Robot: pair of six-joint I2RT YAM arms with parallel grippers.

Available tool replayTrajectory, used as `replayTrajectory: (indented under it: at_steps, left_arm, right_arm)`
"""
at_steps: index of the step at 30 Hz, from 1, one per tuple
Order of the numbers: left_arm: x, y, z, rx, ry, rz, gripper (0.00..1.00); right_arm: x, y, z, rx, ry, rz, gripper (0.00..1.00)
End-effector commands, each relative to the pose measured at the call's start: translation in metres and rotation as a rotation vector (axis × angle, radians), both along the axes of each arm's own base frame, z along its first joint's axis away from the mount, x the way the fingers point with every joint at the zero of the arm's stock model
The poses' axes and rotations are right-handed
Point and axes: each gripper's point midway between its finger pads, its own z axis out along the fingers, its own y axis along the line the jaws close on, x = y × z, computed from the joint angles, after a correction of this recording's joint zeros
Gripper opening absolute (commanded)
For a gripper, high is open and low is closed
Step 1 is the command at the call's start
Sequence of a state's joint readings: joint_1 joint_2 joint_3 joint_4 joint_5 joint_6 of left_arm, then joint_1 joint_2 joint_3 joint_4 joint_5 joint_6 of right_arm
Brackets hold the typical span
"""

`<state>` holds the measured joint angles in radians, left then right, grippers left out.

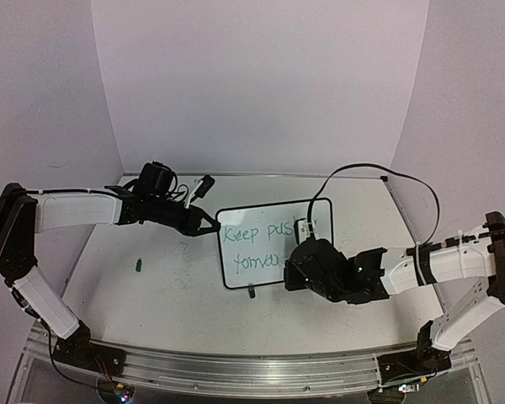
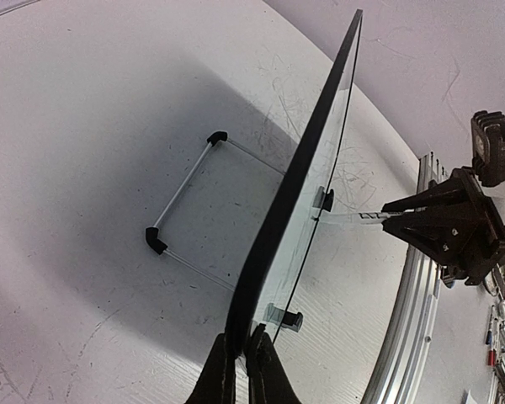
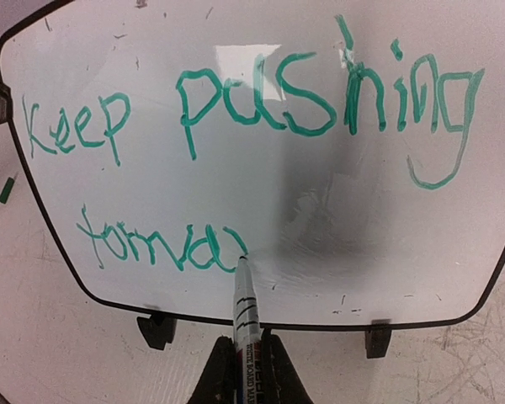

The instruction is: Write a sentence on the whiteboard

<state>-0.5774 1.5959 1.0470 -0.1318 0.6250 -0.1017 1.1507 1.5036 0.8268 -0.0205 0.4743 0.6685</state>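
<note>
The whiteboard (image 1: 244, 278) stands tilted at mid-table, black-rimmed. My left gripper (image 1: 212, 225) is shut on its left edge; in the left wrist view the fingers (image 2: 241, 345) pinch the dark rim (image 2: 295, 185) seen edge-on. The sentence (image 3: 252, 101) in green reads "Keep pushing" above "forwa", also legible from above (image 1: 252, 234). My right gripper (image 3: 248, 362) is shut on a white marker (image 3: 244, 307). The marker's tip touches the board at the end of the last "a". From above, the right gripper (image 1: 296, 265) covers the board's lower right.
A small green marker cap (image 1: 139, 264) lies on the table left of the board, also at the left edge of the right wrist view (image 3: 7, 190). Two black feet (image 3: 156, 330) hold the board's lower edge. A wire stand (image 2: 181, 189) props it behind. An aluminium rail (image 1: 252, 366) borders the near side.
</note>
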Motion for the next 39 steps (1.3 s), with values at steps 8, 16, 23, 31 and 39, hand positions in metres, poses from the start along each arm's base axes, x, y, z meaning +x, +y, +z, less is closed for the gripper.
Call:
replayTrajectory:
  at_steps: [8, 16, 23, 31, 39]
  left_arm:
    - [0.009, 0.001, 0.015, 0.012, -0.074, 0.02, 0.0]
    - [0.01, 0.001, 0.015, 0.013, -0.075, 0.02, 0.0]
    - [0.01, 0.001, 0.014, 0.014, -0.072, 0.019, 0.0]
    - [0.01, 0.001, 0.015, 0.014, -0.074, 0.02, 0.0]
    - [0.009, 0.001, 0.016, 0.013, -0.078, 0.02, 0.0]
  right_arm:
    - [0.013, 0.006, 0.031, 0.019, -0.077, -0.024, 0.0]
    - [0.004, 0.001, 0.016, 0.013, -0.028, 0.0, 0.0]
    - [0.001, -0.001, 0.005, 0.006, 0.0, -0.001, 0.0]
    - [0.008, -0.004, 0.009, -0.011, -0.035, -0.041, 0.0]
    - [0.015, -0.001, 0.019, -0.003, -0.068, -0.056, 0.0]
